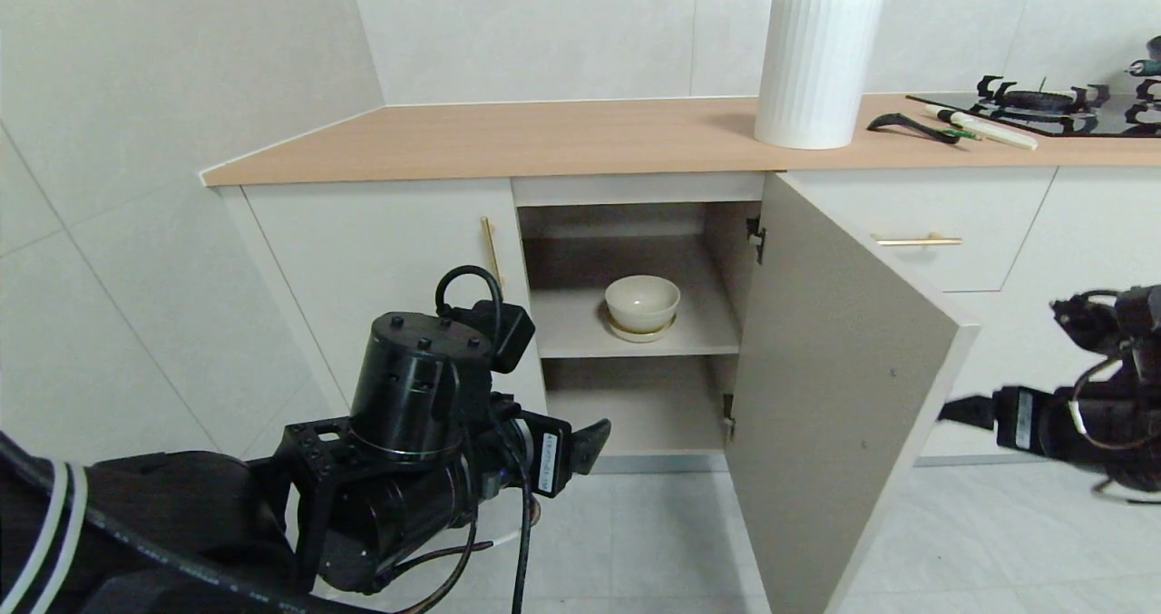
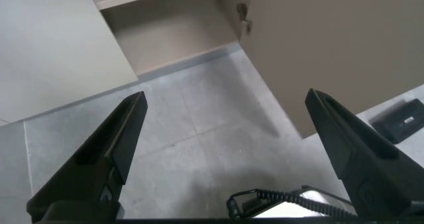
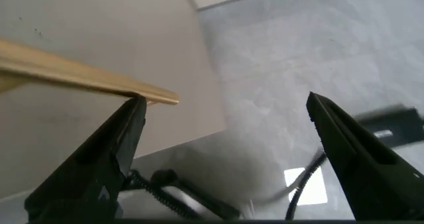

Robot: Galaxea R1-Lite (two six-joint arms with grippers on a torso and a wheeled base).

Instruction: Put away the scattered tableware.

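Observation:
A cream bowl (image 1: 641, 301) sits on a small plate (image 1: 640, 329) on the middle shelf of the open cabinet (image 1: 626, 324). My left gripper (image 1: 585, 442) hangs low in front of the cabinet, left of the opening, over the floor; in the left wrist view it (image 2: 226, 95) is open with nothing between its fingers. My right gripper (image 1: 963, 412) is behind the swung-out cabinet door (image 1: 843, 369). In the right wrist view it (image 3: 225, 99) is open and empty, one fingertip close beside the door's gold handle (image 3: 86, 75).
On the wooden counter (image 1: 544, 138) stand a tall white ribbed container (image 1: 816, 68), a black utensil (image 1: 912, 126) and a cream-handled utensil (image 1: 984, 129), next to a gas hob (image 1: 1043, 106). The bottom shelf (image 1: 635, 419) is bare. Tiled floor (image 2: 218, 138) lies below.

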